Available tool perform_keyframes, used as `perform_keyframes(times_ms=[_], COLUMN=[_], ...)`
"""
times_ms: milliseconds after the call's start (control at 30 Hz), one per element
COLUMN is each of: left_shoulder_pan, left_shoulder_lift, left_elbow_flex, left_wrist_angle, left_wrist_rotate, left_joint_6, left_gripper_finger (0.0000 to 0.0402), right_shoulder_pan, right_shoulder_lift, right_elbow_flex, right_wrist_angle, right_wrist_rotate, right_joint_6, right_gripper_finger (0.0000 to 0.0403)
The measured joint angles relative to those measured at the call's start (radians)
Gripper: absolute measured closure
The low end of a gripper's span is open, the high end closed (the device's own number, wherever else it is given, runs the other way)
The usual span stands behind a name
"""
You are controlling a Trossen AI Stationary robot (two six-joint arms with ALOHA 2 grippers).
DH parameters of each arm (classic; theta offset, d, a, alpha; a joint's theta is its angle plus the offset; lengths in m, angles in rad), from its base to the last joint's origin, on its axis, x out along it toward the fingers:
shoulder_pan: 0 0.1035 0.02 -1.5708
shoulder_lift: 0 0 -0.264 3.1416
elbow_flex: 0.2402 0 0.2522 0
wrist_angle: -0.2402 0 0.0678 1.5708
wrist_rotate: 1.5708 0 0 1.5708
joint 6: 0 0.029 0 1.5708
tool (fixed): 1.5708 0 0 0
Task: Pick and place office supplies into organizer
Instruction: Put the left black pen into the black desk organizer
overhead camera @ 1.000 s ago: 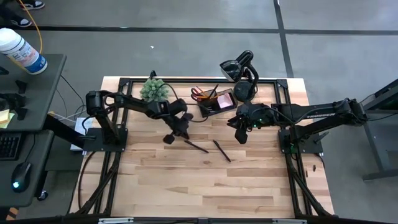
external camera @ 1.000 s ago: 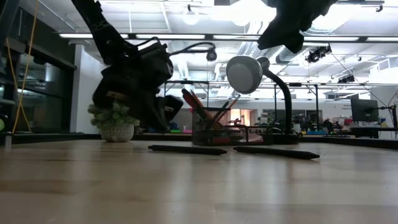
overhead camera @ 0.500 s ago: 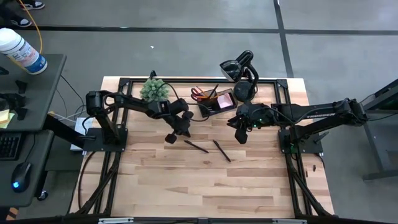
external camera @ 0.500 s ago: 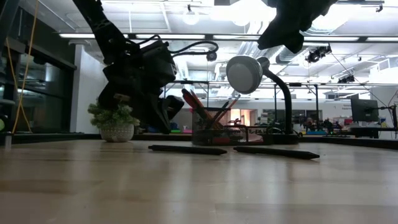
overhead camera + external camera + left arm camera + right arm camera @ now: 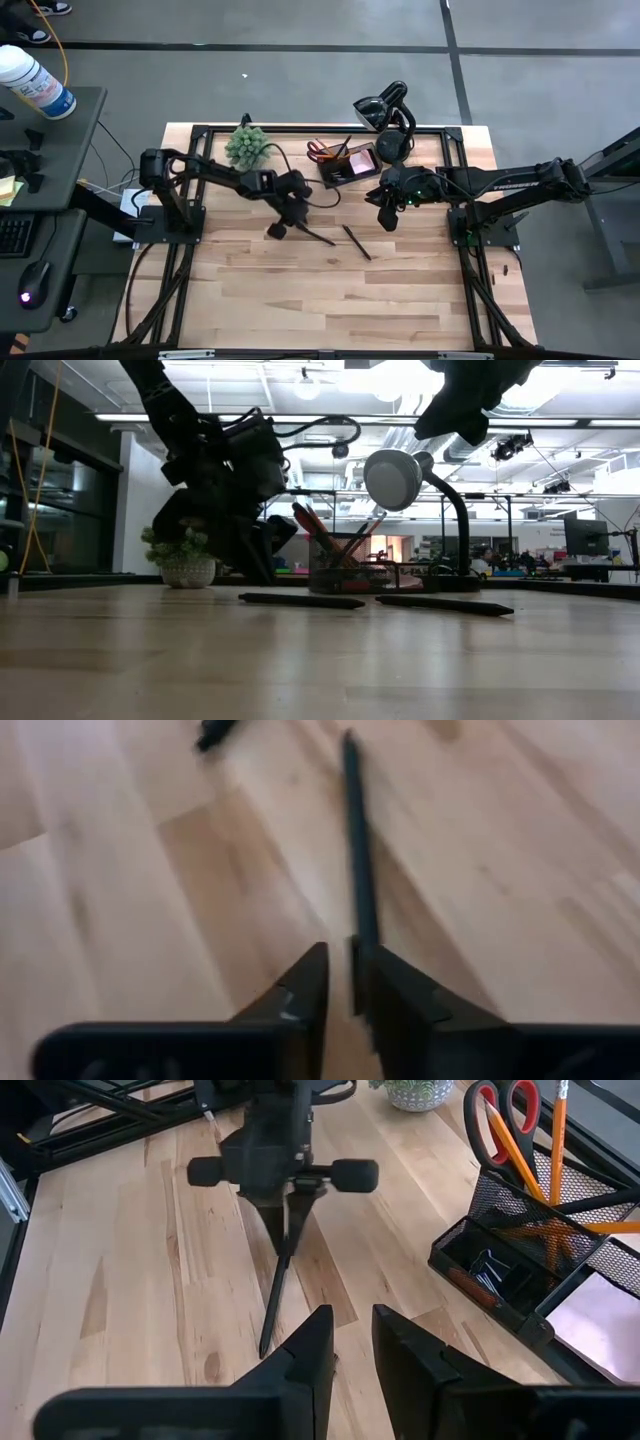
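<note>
The table was pale wood planking with a visible grain, framed by black rails. At its far left stood a spiky green plant in a small pale pot. Two slim black pens lay loose on the boards: one pen just below the left gripper, a second pen a little to its right, both slanted. Behind them sat the organizer, black wire mesh with several compartments; its tall cup held red-handled scissors and orange pencils, a low tray held small dark clips, and a pink pad lay flat in the widest bay. A lamp with a round head and curved neck stood beside it.

Since a second earlier the left arm had swung right and toward the near pen, so its gripper, formerly over bare wood short of that pen, now hung at the pen's left end. Its fingers, pressed together before, had parted slightly into a narrow slot. The pen's end ran into that slot; whether the fingers actually touched it was hard to tell, the wrist view being blurred.

The right gripper had not moved: it hovered above the table near the organizer's front, fingers a small gap apart, holding nothing.
</note>
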Motion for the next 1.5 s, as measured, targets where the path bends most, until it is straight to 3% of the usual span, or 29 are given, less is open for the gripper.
perform_keyframes(times_ms=[167,300,567,1500], left_shoulder_pan=[0.008,-0.002,-0.006,0.000], left_shoulder_lift=[0.000,0.000,0.000,-0.001], left_elbow_flex=[0.000,0.000,0.000,0.000], left_wrist_angle=[-0.002,-0.032,-0.042,0.050], left_wrist_rotate=[-0.017,-0.022,-0.130,-0.120], left_joint_6=[-0.023,-0.076,-0.136,-0.189], left_gripper_finger=[0.0290,0.0263,0.0260,0.0260], right_shoulder_pan=[0.000,0.000,0.000,0.000], right_shoulder_lift=[0.000,0.000,0.000,0.000], right_elbow_flex=[0.000,0.000,0.000,0.000], right_wrist_angle=[0.000,0.000,0.000,0.000], right_wrist_rotate=[0.000,0.000,0.000,0.000], right_joint_6=[0.000,0.000,0.000,0.002], right_gripper_finger=[0.0336,0.0336,0.0336,0.0336])
